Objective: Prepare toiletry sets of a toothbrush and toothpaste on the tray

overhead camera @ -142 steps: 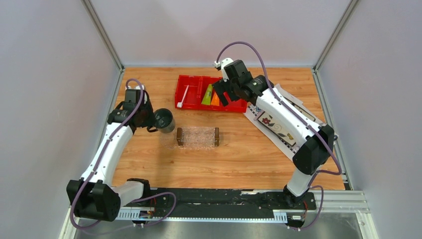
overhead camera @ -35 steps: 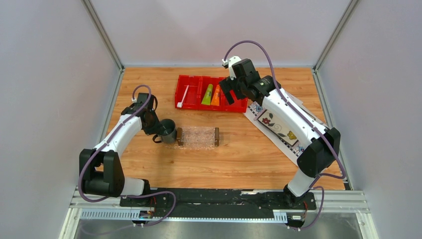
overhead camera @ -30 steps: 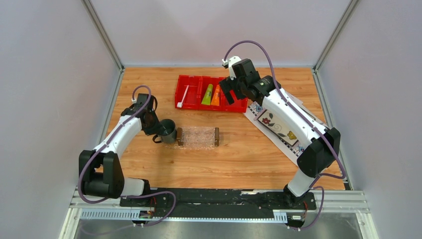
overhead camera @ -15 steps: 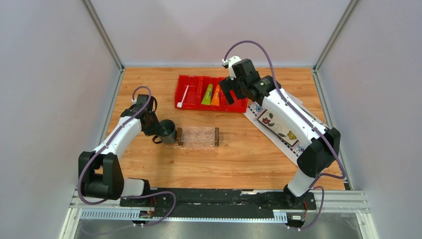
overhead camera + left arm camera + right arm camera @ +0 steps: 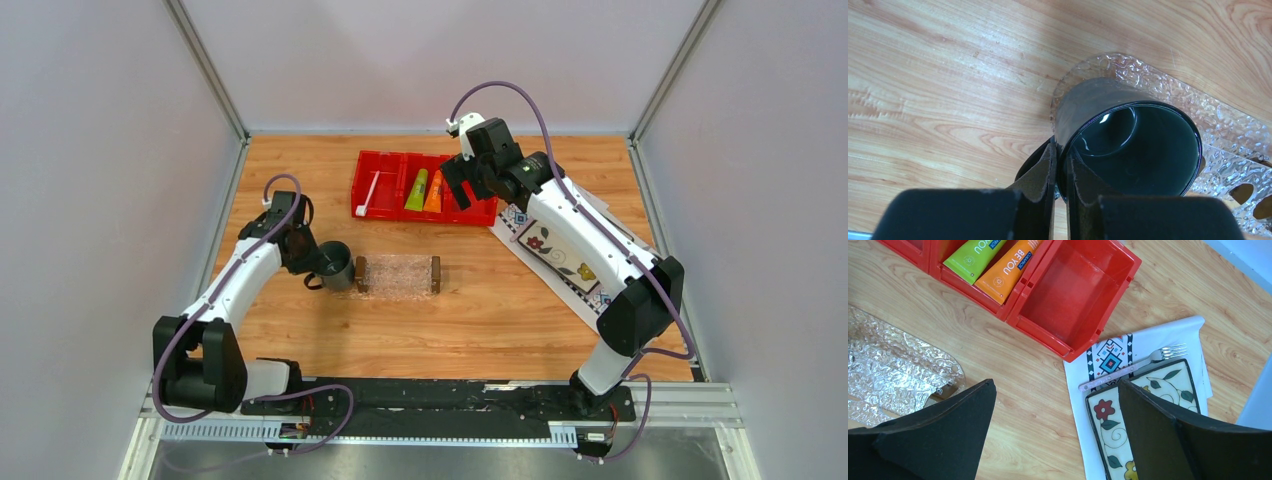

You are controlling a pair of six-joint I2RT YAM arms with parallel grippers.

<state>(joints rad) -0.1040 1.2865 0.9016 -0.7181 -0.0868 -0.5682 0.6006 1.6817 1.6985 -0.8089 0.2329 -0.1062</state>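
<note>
toothbrush (image 5: 368, 192): white, lies in the left compartment of the red bin (image 5: 357, 207), running front to back. Well apart from both grippers.
toothpaste (image 5: 418, 190): lime green tube (image 5: 975, 252) and orange tube (image 5: 1005, 267) lie side by side and touching in the bin's middle compartment.
tray (image 5: 398, 275): clear textured plastic with a brown block at each short end. It sits on the table (image 5: 480, 320) in front of the bin, between the two arms.
right gripper (image 5: 1055, 385): above the bin's right compartment, jaws spread wide, holding nothing. The tubes are one compartment to its left and the toothbrush is two over.
left gripper (image 5: 1059, 150): clamped on the mug (image 5: 1128, 145) wall, one finger inside the rim and one outside.
mug: dark, upright, mouth up, over the tray's left end. Contact with the tray: cannot tell.
cloth (image 5: 1148, 335): white, patterned, right of the bin. It carries a flowered plate (image 5: 1148, 425), with a fork (image 5: 1133, 367) along the plate's far edge.
</note>
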